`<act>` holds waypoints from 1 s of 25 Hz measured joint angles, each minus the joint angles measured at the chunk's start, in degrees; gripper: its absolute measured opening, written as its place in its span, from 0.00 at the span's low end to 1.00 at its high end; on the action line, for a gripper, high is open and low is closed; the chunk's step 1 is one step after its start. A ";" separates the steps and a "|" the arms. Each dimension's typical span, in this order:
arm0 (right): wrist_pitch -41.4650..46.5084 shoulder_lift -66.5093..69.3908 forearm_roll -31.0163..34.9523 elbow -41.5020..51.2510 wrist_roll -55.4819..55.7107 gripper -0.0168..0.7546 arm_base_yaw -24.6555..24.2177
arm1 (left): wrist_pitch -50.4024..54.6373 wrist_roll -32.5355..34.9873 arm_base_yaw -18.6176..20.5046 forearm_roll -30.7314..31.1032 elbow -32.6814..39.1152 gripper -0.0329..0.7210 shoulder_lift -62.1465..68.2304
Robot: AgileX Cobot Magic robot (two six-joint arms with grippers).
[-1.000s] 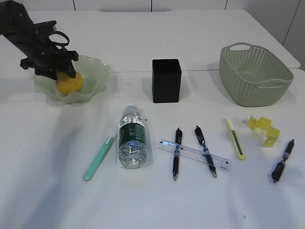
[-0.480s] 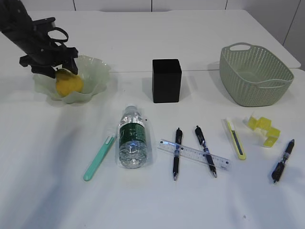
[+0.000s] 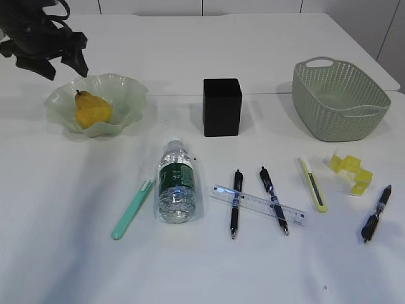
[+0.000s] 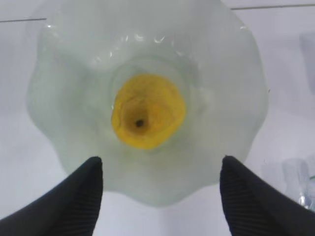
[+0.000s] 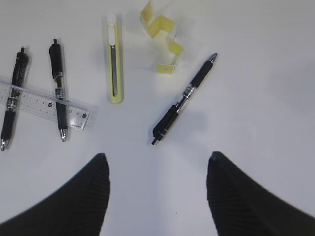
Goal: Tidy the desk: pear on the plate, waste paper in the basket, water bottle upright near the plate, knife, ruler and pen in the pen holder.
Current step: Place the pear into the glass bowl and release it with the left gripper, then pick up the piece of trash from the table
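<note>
Pear point(image 3: 92, 111): seated in the plate point(image 3: 130, 95), stem up, touching no jaws. Left gripper point(image 4: 160, 194): directly above the pear, jaws apart and empty. Water bottle point(image 3: 175, 182): on its side, cap toward the pen holder point(image 3: 221, 106), left arm nearer. Right gripper point(image 5: 157, 196): jaws apart over a pen point(image 5: 183, 100); exterior view omits it.

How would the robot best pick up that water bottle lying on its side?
Probably from above, with the tool closing across the labelled middle of the water bottle. It lies flat, cap pointing away, its round sides free: the green pen and the ruler lie apart from it.
</note>
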 joint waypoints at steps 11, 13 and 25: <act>0.00 0.00 0.00 0.00 -0.63 0.62 0.00 | 8.42 2.26 0.00 3.87 14.46 0.74 -13.77; 0.04 0.00 0.00 0.00 -0.97 0.62 0.00 | 7.78 2.90 0.00 3.87 19.30 0.74 -17.35; 2.47 4.38 0.00 -2.57 -2.42 0.62 0.00 | 0.11 3.40 0.00 2.93 47.86 0.74 -38.81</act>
